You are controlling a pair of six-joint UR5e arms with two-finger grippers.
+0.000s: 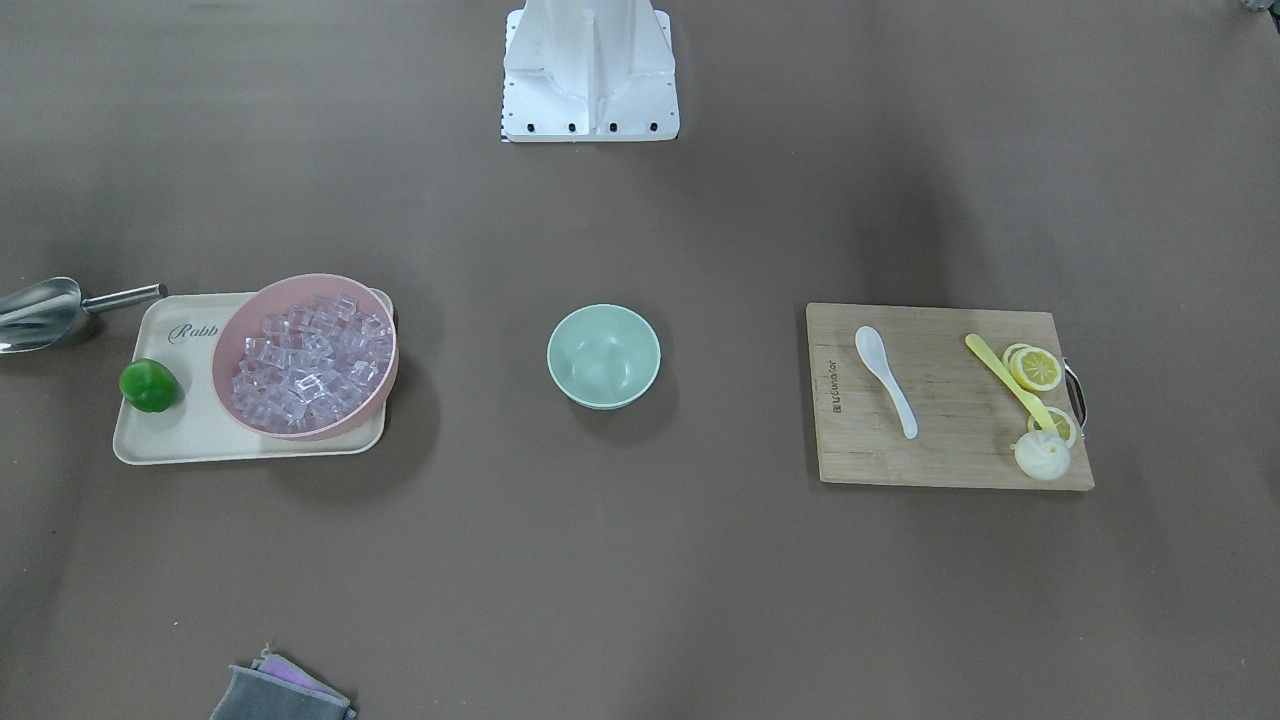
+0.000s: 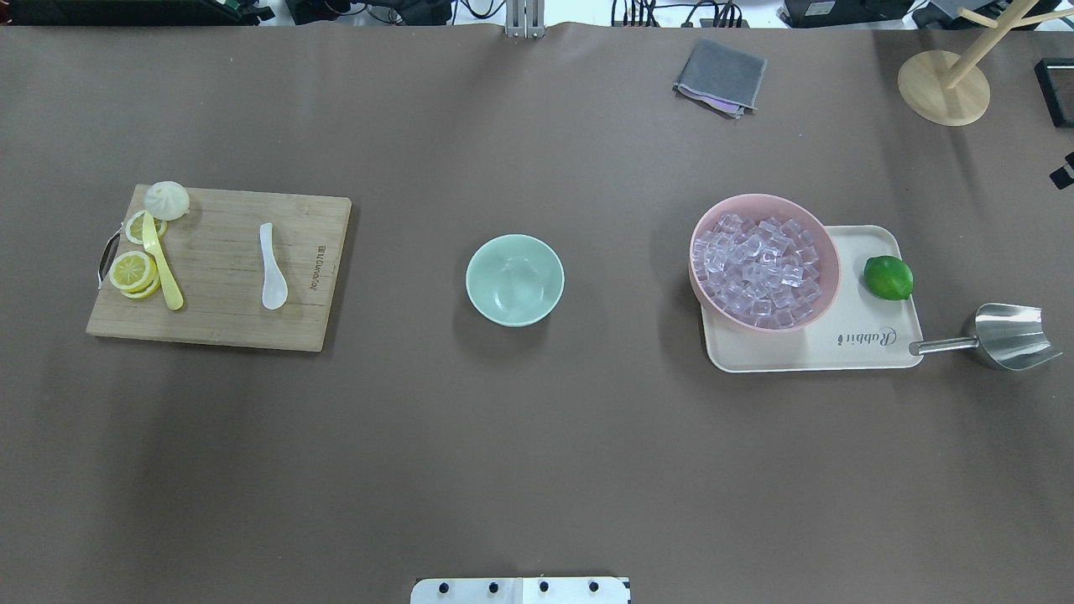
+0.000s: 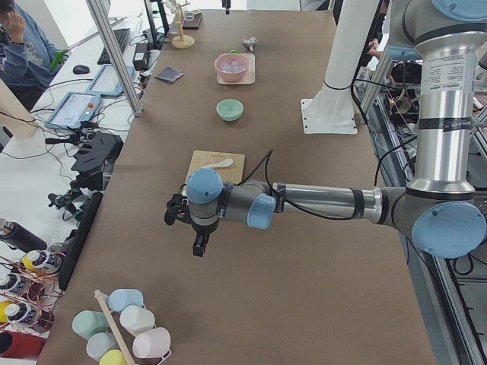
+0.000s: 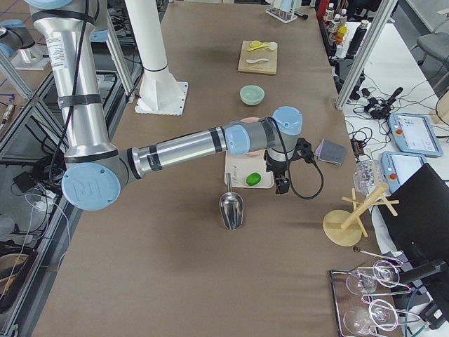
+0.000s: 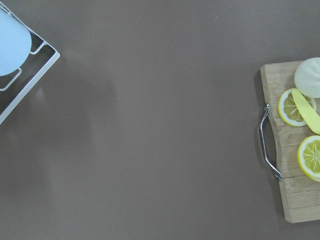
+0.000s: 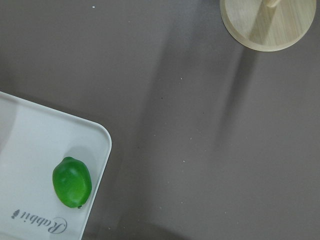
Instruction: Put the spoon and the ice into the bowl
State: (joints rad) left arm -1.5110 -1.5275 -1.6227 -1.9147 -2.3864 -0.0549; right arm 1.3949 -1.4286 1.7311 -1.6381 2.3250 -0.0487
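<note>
The white spoon [image 1: 885, 375] lies on the wooden cutting board [image 1: 950, 440]; it also shows in the overhead view [image 2: 270, 268]. The empty mint-green bowl [image 1: 603, 355] [image 2: 514, 279] stands mid-table. Clear ice cubes [image 1: 310, 365] [image 2: 759, 268] fill a pink bowl [image 2: 826, 252]. The left gripper [image 3: 198, 247] shows only in the left side view, above bare table past the board's handle end. The right gripper [image 4: 283, 186] shows in the right side view and at the top edge of the left side view, over the table just beyond the tray's lime end. I cannot tell whether either gripper is open or shut.
The pink bowl and a lime [image 2: 888, 278] sit on a cream tray [image 2: 839, 356], with a metal scoop [image 2: 1011, 335] beside it. The board also holds a yellow utensil [image 2: 162, 262], lemon slices [image 2: 132, 270] and a bun [image 2: 166, 200]. A grey cloth [image 2: 720, 77] and a wooden stand [image 2: 944, 88] are at the far side.
</note>
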